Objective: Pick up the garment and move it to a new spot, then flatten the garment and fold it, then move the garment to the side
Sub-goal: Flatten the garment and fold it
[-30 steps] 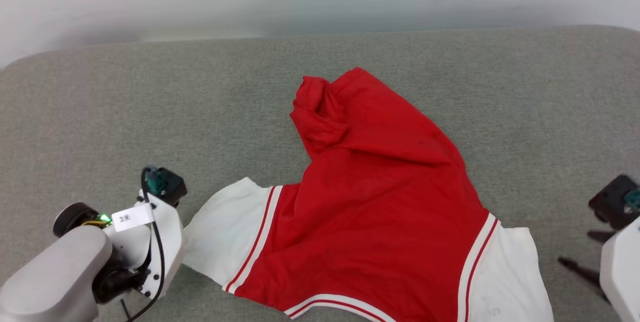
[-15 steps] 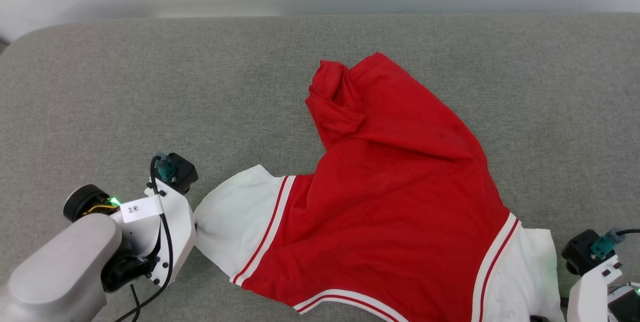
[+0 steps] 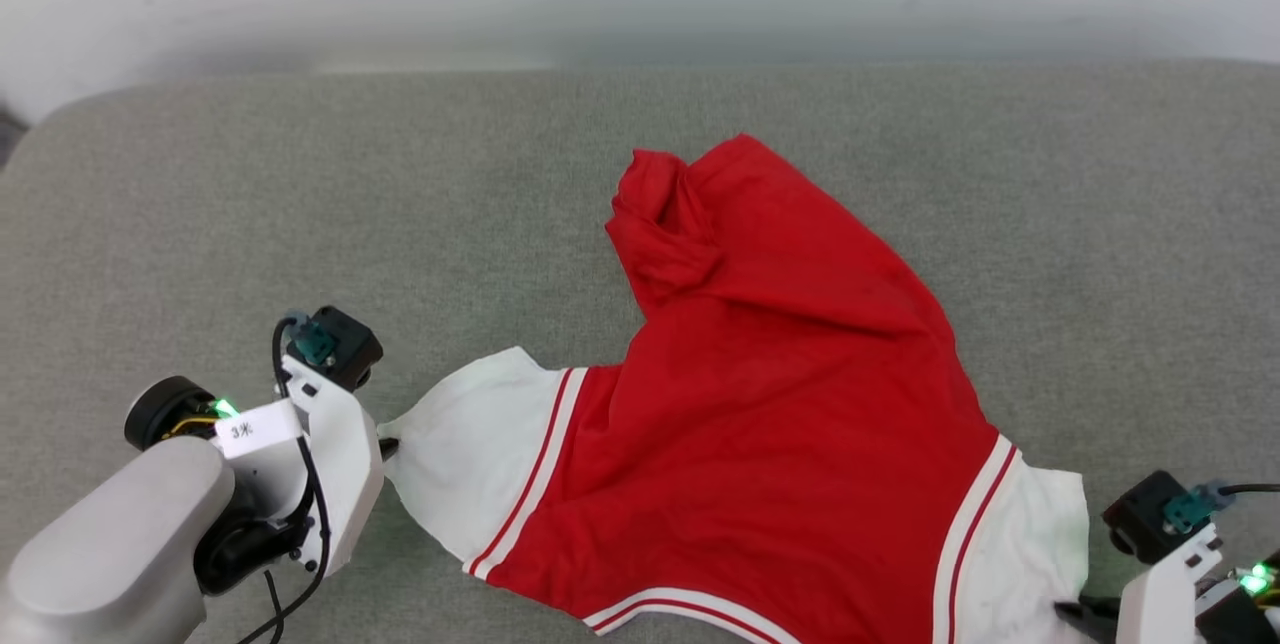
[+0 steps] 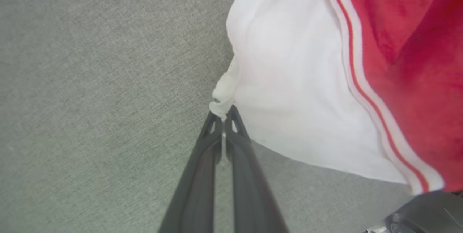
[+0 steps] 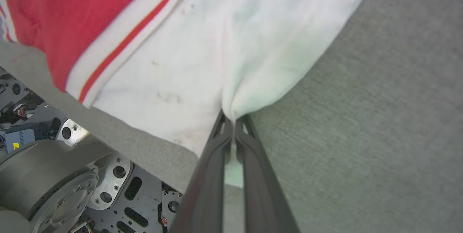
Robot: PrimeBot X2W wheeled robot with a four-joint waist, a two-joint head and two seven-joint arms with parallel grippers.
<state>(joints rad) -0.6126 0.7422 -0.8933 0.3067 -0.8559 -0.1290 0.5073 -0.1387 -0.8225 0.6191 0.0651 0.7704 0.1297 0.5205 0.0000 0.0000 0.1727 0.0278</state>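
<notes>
Red jersey T-shirt [image 3: 780, 424] lies spread across the middle of a grey upholstered cushion [image 3: 200, 224], with its striped collar trim toward the robot and running off the near edge of the head view. At the left, the left gripper [image 4: 224, 115] has its fingers pinched together on the outer corner of the white left sleeve [image 4: 289, 81], a small tuft of cloth caught at the tips. Through the middle the red body is mostly flat, but its far end is rumpled into a fold [image 3: 660, 224] turned over on itself. At the right, the right gripper [image 5: 234, 117] is likewise closed on a gathered corner of the white right sleeve [image 5: 217, 37], with creases fanning out from the pinch. The step in hand looks like flattening. The arms should draw the sleeves apart evenly and low over the cushion, with gentle tension so neither thin pinch slips, then drag toward the robot to open the far fold. Bare cushion lies wide to the left, right and beyond. The tight side is the near edge, where the robot's base [image 5: 54, 175] sits just beside the right sleeve.
</notes>
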